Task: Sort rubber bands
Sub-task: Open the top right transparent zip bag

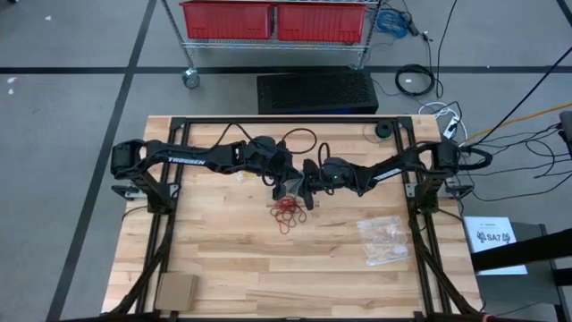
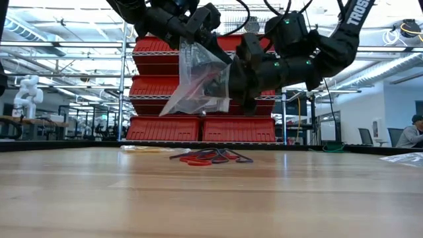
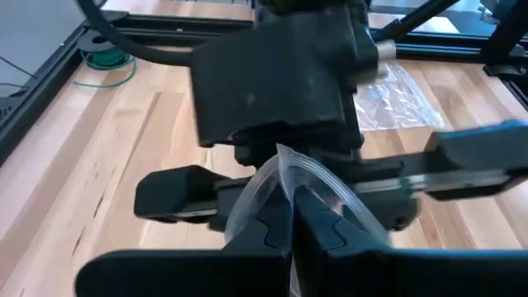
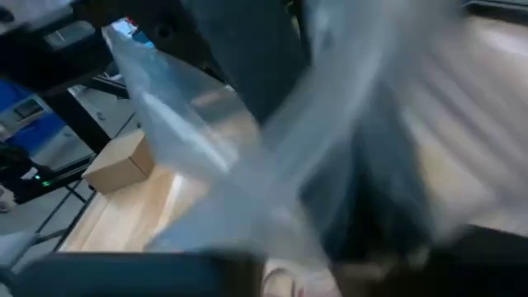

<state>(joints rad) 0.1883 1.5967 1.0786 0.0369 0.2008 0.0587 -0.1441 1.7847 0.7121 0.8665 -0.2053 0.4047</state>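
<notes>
figure: bagging step of the sort. the left end effector is pinching the top edge of a clear plastic bag, its fingers pressed together on the film, and is holding the bag hanging above the middle of the bench. the right end effector is meeting the bag from the 3 o'clock side, right against its open side; its fingers are slightly apart and opening, not gripping the film. something dark is showing through the bag, too unclear to name.

the rubber bands, a loose heap of red loops with a few dark ones, are lying on the bench just toward 6 o'clock of both end effectors and below them, apart from the bag. a second clear bag is lying flat near 4 o'clock of the heap, and a small cardboard box is sitting at the 7 o'clock corner.

judged next move: keeping the bag mouth spread while one end effector is descending to the heap, which calls for a fine pinch on a single thin loop of one colour.
</notes>
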